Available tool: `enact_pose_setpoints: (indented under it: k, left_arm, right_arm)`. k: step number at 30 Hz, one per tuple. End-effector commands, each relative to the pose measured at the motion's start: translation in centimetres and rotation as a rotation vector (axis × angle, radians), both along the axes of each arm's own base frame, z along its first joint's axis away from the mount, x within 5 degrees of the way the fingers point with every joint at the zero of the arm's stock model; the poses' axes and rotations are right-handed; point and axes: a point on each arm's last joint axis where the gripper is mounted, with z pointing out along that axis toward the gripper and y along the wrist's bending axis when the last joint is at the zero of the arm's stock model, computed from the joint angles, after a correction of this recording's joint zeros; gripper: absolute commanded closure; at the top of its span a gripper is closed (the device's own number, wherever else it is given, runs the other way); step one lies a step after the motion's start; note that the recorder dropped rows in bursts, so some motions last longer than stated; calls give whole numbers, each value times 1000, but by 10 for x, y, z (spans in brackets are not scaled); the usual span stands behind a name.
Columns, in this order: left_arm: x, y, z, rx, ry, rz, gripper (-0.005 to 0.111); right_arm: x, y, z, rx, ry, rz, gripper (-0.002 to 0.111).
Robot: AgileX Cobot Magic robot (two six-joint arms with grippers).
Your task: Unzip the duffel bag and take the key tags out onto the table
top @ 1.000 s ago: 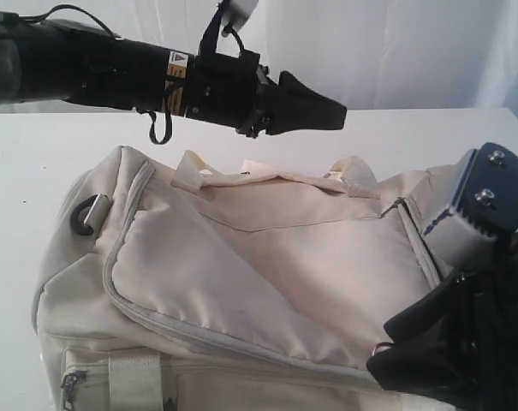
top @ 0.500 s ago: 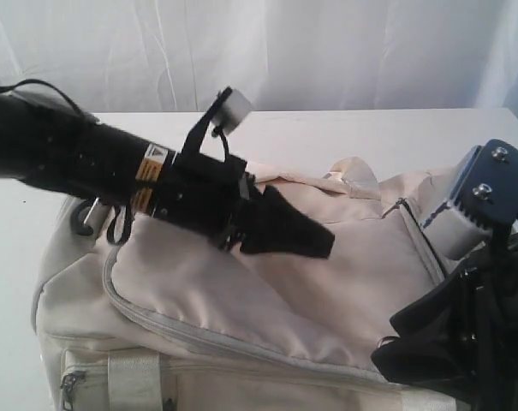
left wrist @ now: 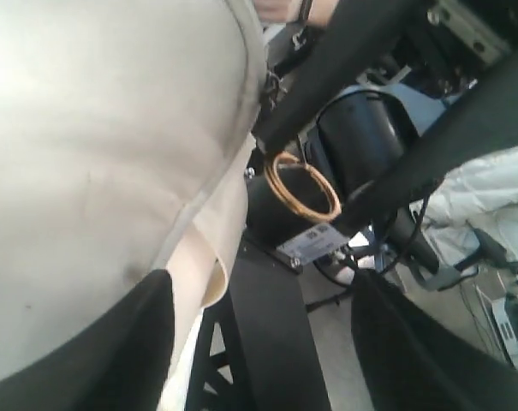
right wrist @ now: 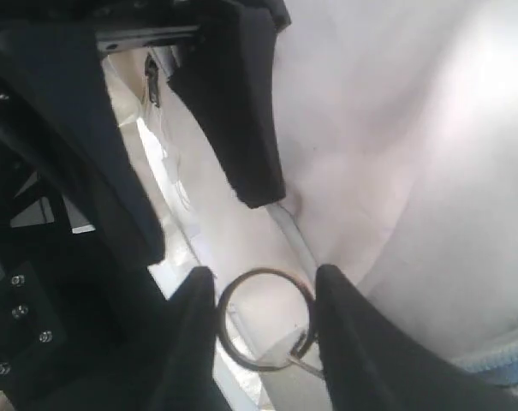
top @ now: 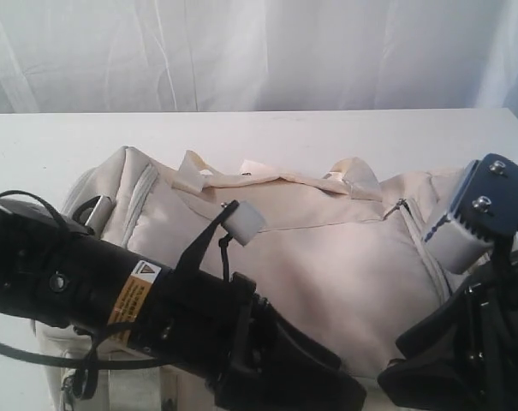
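Note:
The cream duffel bag (top: 327, 257) lies zipped on the white table (top: 36, 145); its fabric fills one side of the left wrist view (left wrist: 96, 137). My left gripper (top: 331, 392) sits low at the bag's front edge, open, one finger (left wrist: 113, 342) against the fabric and nothing between the two. My right gripper (top: 417, 372) is at the bag's front right corner. Its fingers (right wrist: 344, 342) press both sides of a metal zipper pull ring (right wrist: 263, 318), which also shows in the left wrist view (left wrist: 303, 184). The key tags are hidden.
A white curtain (top: 259, 51) hangs behind the table. The bag's webbing handles (top: 241, 180) lie across its top and a black D-ring (top: 92, 210) sits at its left end. The left arm (top: 87, 291) covers the bag's front left.
My left arm has swung down from above the bag's far side, across its top, to the front edge. The right gripper has hardly moved.

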Motion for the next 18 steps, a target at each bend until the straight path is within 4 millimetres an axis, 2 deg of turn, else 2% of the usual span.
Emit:
enact_pose_setpoints:
  k: [1,4,12,15,18]
  left_arm:
    - [2,-1,5,-86,5,79,44]
    - [2,-2,6,-94,-1,82,44]
    - [-18,-18,6,-88,8,64,44]
    - [-33,-25,4,-76,2,16,44]
    - [-45,-31,3,-64,-23,-8,44]
  right_arm:
    - [-2,0,3,13,30,-23,57]
    - [-1,1,11,33,12,-31,48]
    - [3,2,39,76,-56,-45,48]
    - [7,-6,48,-7,-145,-55,48]
    - [16,-23,49,-179,-235,-164,48]
